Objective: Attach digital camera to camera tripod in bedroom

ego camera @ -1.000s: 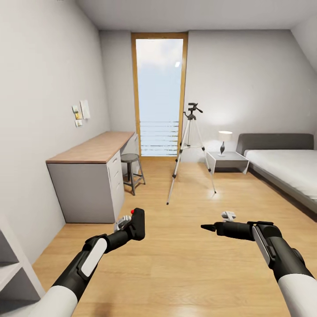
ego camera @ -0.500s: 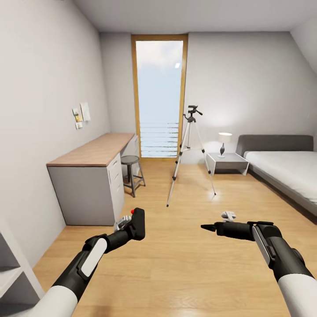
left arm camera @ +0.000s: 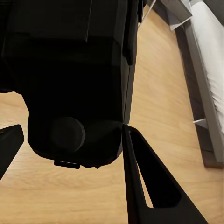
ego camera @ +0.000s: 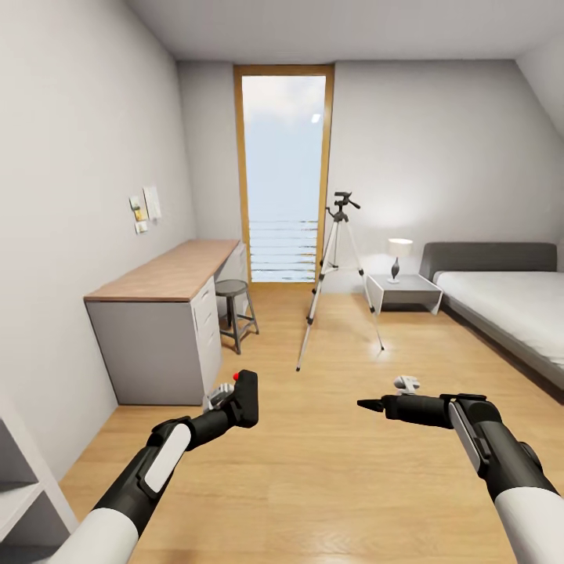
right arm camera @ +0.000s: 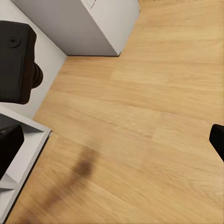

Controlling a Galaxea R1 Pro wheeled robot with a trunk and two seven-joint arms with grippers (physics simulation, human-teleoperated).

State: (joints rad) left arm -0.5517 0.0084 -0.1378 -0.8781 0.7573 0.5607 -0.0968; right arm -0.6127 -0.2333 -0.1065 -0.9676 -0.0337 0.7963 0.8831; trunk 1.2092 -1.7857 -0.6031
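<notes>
In the head view the left gripper [ego camera: 235, 403] is clamped on the digital camera [ego camera: 246, 398], a black box with a red dot at its top, held low at about 7 o'clock over the wood floor [ego camera: 329, 470]. The right gripper [ego camera: 368, 405] points to the left at about 5 o'clock; its fingers are wide open, seen edge-on, and carry nothing. The camera tripod [ego camera: 337, 274] stands far ahead near 12 o'clock, in front of the window [ego camera: 283, 172], well apart from both grippers. The desk [ego camera: 168, 274] runs along the wall at 10 o'clock with a stool [ego camera: 233, 307] just beside it. The bed [ego camera: 509, 301] is at 3 o'clock, with a small table [ego camera: 405, 290] and a lamp [ego camera: 399, 254] near its head.

In the left wrist view the digital camera [left arm camera: 70, 79] sits between the dark fingers [left arm camera: 149, 186], above the floor.

In the right wrist view the camera [right arm camera: 16, 60] shows at 10 o'clock, with the desk cabinet [right arm camera: 88, 23] at 12 o'clock.
</notes>
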